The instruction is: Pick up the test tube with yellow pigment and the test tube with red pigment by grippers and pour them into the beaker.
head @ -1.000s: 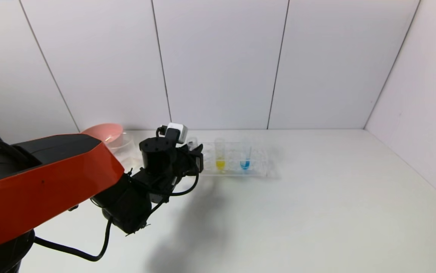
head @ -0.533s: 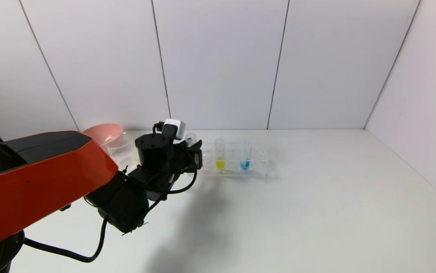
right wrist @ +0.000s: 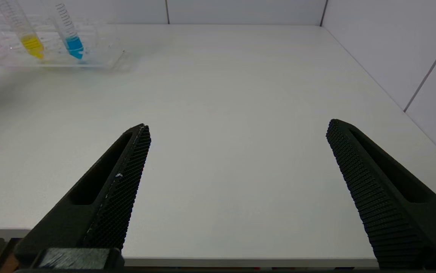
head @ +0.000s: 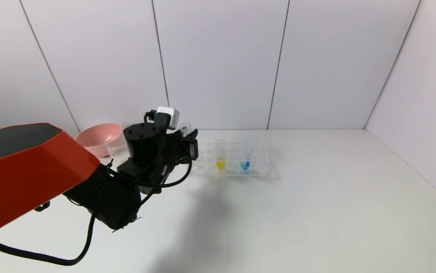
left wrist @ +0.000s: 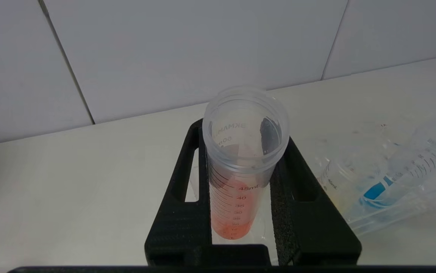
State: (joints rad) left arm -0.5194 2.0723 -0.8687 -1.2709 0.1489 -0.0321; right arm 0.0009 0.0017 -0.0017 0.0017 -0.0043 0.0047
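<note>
My left gripper is shut on the test tube with red pigment, held upright above the table, between the rack and the beaker. The tube's open rim shows above the fingers. The clear beaker stands to the gripper's left, in front of the pink bowl. The test tube with yellow pigment stands in the clear rack; it also shows in the right wrist view. My right gripper is open and empty, well above the table's front edge, out of the head view.
A pink bowl sits at the back left by the wall. A blue-liquid tube stands in the rack right of the yellow one. White walls close the back and the right side.
My left gripper has risen with the red tube. The arm's red cover has swung left.
</note>
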